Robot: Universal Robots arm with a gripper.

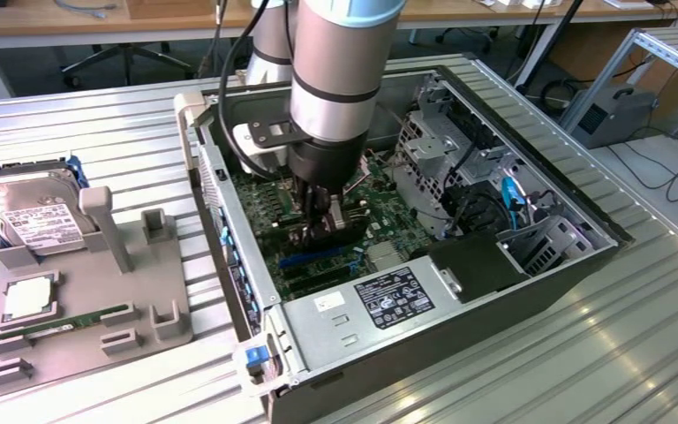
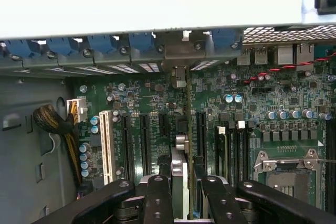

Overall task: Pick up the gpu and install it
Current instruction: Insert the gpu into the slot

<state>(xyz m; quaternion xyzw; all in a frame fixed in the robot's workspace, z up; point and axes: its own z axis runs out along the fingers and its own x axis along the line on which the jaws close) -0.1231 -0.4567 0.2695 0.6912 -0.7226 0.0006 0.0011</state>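
My gripper [image 1: 319, 231] is deep inside the open computer case [image 1: 551, 265], just above the green motherboard [image 1: 380, 208]. It is shut on the gpu [image 2: 180, 167], which I see edge-on as a thin upright card running from between my black fingers [image 2: 157, 198] toward the case's rear wall. The card's pale bracket end [image 2: 179, 74] sits at the rear slot openings. The card stands over the black expansion slots [image 2: 143, 140], beside a white slot [image 2: 106, 145]; whether it is seated in a slot I cannot tell.
A grey fixture [image 1: 80, 300] at the exterior view's left holds a silver hard drive [image 1: 35, 216] and a green RAM stick [image 1: 74, 320]. Inside the case are a metal drive cage [image 1: 433, 150], the power supply [image 1: 392, 296], a cable bundle [image 2: 52, 121] and the CPU socket [image 2: 286, 169].
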